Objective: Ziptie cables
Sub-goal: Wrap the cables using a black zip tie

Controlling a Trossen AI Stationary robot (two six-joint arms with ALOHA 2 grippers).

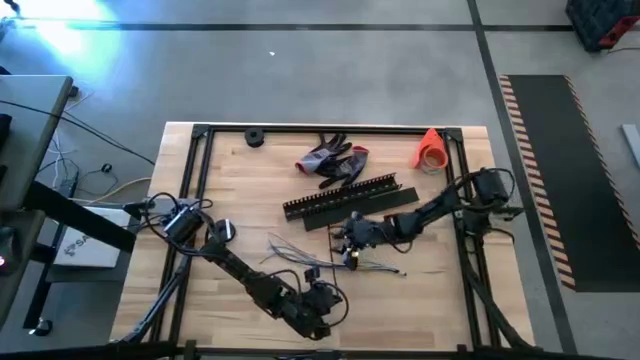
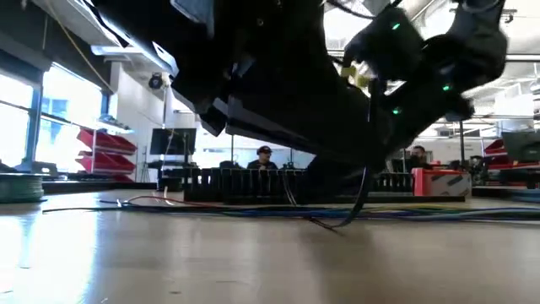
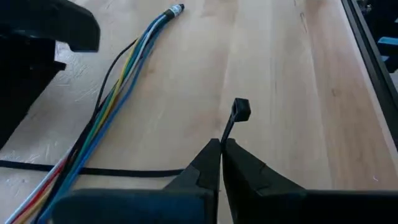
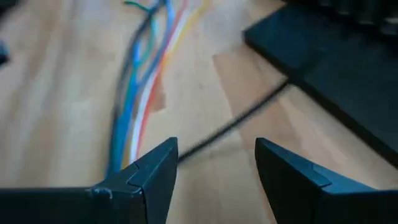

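On the wooden worktop (image 1: 240,190), the cables (image 1: 300,255) lay loose near the middle, just in front of the black slotted strips (image 1: 350,200). The left gripper (image 3: 221,163) was pinched closed on a thin black zip tie (image 3: 236,112). The right gripper (image 4: 216,168) hung over the cables with its jaws spread, holding nothing.

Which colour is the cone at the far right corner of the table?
Orange cone; the high view shows it best.

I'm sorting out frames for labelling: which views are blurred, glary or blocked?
Right wrist view: cables and the black strip are soft, streaked. Low view: dark arms fill the top, bright windows behind. High view: glare on the floor, top left corner. Left wrist view: sharp, zip tie crisp.
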